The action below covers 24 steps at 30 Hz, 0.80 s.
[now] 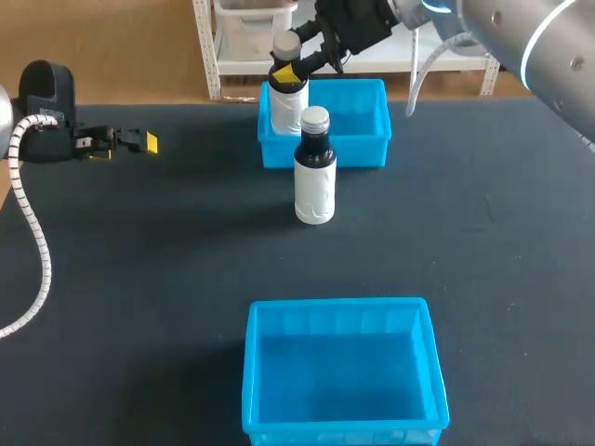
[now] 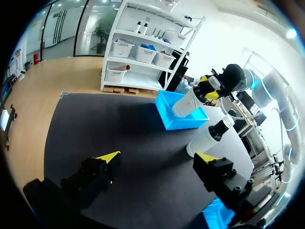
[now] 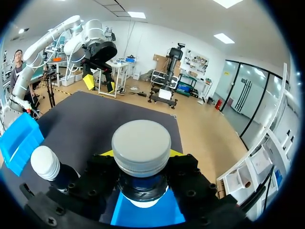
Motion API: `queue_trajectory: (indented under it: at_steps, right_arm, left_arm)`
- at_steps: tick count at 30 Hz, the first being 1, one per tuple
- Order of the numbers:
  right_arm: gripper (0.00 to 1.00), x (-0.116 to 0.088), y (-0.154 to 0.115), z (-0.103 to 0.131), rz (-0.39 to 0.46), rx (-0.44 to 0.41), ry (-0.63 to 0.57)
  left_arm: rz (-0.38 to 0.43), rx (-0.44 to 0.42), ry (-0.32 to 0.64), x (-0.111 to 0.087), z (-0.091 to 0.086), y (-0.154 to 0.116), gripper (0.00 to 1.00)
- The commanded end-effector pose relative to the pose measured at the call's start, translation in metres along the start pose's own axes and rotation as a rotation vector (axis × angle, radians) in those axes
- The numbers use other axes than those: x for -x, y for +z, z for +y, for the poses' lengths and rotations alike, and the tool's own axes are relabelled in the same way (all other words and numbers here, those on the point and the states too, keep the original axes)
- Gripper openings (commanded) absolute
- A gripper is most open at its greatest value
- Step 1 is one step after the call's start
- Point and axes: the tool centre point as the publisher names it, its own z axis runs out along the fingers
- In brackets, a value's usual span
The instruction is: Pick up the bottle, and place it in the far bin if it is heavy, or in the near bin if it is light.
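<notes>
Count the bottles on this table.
2. The gripped bottle hangs in the right pincer at the left of the far bin; the standing bottle is on the table just in front of it.

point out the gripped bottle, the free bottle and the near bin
gripped bottle (image 1: 286, 110): head view, white body
free bottle (image 1: 314, 181): head view, white label
near bin (image 1: 339, 304): head view, far rim

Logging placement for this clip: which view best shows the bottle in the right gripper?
The head view: the held bottle is at the far bin's left end, right gripper clamped at its neck. The left wrist view shows it small, over that bin. The right wrist view shows mainly its cap.
</notes>
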Motion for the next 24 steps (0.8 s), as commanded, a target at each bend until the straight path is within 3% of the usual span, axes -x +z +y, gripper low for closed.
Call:
queue_trajectory:
  at_steps: [1,24]
  right_arm:
    - [0.00,-0.0016,0.0029,-0.0098,0.000,0.773,0.004]
    - [0.00,-0.0084,0.0104,-0.0098,-0.033,0.839,0.077]
  left_arm:
    - [0.000,0.000,0.000,0.0000,0.0000,0.0000,1.00]
    - [0.000,0.000,0.000,0.0000,0.0000,0.0000,1.00]
